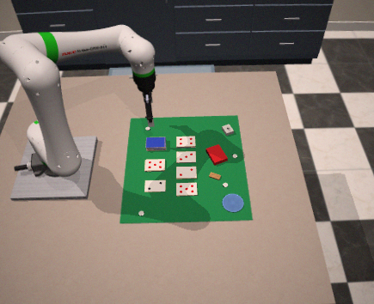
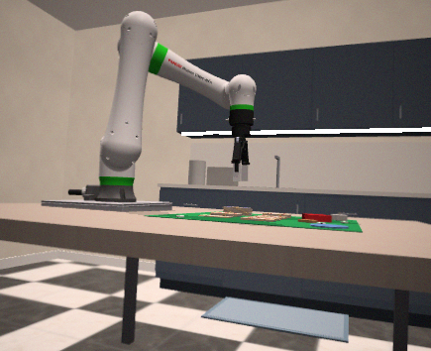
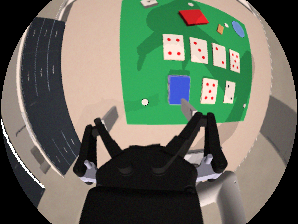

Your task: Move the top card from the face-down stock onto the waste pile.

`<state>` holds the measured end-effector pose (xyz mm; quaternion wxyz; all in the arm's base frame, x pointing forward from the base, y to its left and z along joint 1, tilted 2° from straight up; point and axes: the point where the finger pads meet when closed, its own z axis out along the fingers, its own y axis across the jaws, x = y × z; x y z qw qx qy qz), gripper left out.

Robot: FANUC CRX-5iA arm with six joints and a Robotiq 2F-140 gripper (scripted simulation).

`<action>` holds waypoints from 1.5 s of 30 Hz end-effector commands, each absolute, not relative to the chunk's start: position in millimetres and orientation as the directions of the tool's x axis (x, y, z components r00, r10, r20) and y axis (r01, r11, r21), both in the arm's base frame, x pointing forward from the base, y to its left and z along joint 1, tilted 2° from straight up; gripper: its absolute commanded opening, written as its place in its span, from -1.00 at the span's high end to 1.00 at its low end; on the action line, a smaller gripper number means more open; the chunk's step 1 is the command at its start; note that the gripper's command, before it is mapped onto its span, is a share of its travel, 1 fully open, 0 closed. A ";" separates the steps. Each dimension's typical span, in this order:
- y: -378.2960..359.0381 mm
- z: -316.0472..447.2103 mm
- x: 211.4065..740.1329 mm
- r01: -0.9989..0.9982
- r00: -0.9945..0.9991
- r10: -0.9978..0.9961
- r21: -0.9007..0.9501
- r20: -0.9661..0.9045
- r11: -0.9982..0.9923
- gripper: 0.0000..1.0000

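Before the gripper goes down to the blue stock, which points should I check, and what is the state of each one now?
1. Gripper open and holding nothing: ok.
2. Blue face-down stock in place on the green mat, untouched: ok.
3. Gripper high above the cards: ok, the exterior view shows a wide gap under it.
4. Gripper directly over the stock: cannot tell; in the top view it appears near the mat's far edge.
5. Waste pile, the card with five red pips, apart from its neighbours: ok.
6. Red block and blue disc away from stock and waste: ok.
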<state>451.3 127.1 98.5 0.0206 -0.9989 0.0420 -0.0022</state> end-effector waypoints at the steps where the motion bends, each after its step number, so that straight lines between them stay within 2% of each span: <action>1: 56.5 89.8 453.4 -0.166 0.986 -0.167 0.019 -0.015 -0.986 -1.00; 3: 37.7 87.5 453.3 -0.172 0.985 -0.172 0.023 -0.016 -0.985 -1.00; 18: 37.7 87.5 453.3 -0.172 0.985 -0.172 0.023 -0.016 -0.985 -1.00; 19: 37.7 87.5 453.3 -0.172 0.985 -0.172 0.023 -0.016 -0.985 0.01; 45: 37.1 59.3 452.8 -0.172 0.985 -0.172 0.023 -0.016 -0.985 0.01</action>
